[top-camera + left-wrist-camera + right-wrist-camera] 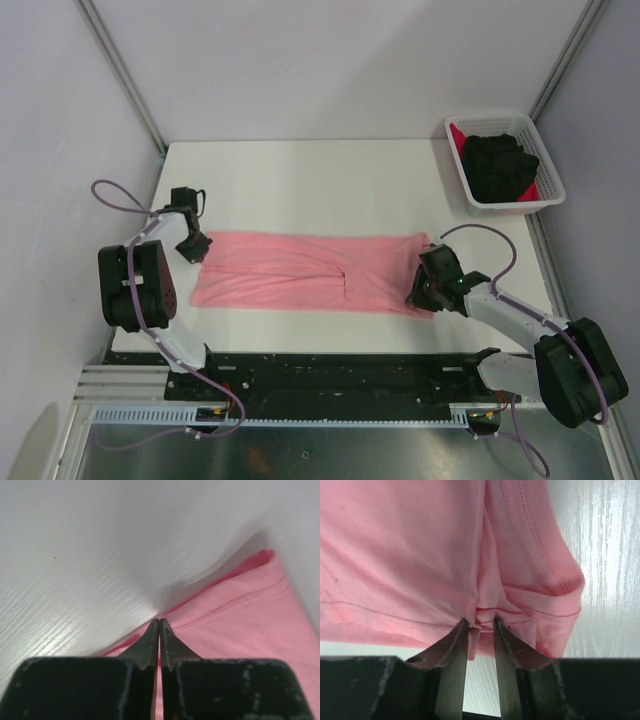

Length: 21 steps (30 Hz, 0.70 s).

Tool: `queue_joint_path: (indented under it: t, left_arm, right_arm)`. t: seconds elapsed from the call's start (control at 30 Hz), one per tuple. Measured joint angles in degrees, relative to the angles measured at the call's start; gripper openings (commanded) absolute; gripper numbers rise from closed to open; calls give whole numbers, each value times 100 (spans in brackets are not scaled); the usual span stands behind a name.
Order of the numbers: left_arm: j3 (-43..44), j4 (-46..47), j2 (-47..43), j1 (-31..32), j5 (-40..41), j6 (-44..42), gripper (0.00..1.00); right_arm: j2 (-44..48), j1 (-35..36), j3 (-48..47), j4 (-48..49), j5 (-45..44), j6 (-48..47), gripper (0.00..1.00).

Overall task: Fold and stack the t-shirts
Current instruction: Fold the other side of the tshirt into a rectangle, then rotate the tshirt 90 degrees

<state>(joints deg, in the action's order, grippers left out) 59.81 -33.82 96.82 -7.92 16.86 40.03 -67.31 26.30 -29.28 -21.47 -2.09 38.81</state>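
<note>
Lying flat across the middle of the table [300,180], the pink shirt [300,272] has a gripper at each end. The right gripper [480,622] pinches bunched cloth at the right end; the left gripper [159,622] has its jaws pressed together on the left hem. For a neat fold, both should lift together, keeping the edge tight.

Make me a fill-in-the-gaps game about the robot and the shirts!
1. The pink t-shirt lies stretched out on the ___.
2. The black t-shirt sits in the white ___.
3. Only the right claw pinches the pink t-shirt, so ___ claw holds it.
Missing words: table, basket, one.
</note>
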Motion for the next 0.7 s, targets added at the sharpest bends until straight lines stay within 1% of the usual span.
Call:
queue_joint_path:
  t: [0.03, 0.07, 0.17, 0.23, 0.3, 0.47, 0.57, 0.7]
  left_arm:
    - [0, 0, 0, -7, -11, 0, 11]
    - [0, 0, 0, -13, -24, 2, 18]
    - [0, -11, -33, -31, -57, -33, 44]
    - [0, -24, -125, -39, -81, -76, 52]
    - [0, -22, -267, -42, -120, -125, 55]
    - [0, -22, -807, 157, -225, -262, 57]
    - [15, -22, -1036, 553, -310, -365, 56]
    - [44, -15, -1220, 1220, -597, -514, 56]
  right_arm:
    - [7, -15, 2, -2, 9, 2, 32]
    - [24, -26, 2, -9, 11, 2, 33]
    - [229, -55, 9, -144, 7, 17, 40]
    - [544, -66, 11, -332, -11, 68, 44]
    - [905, -66, 13, -553, -33, 166, 46]
    - [1884, -66, 306, -1032, -15, 662, 47]
    - [2302, -66, 688, -1217, 42, 984, 47]
    - [2531, -66, 1054, -1311, 144, 1440, 47]
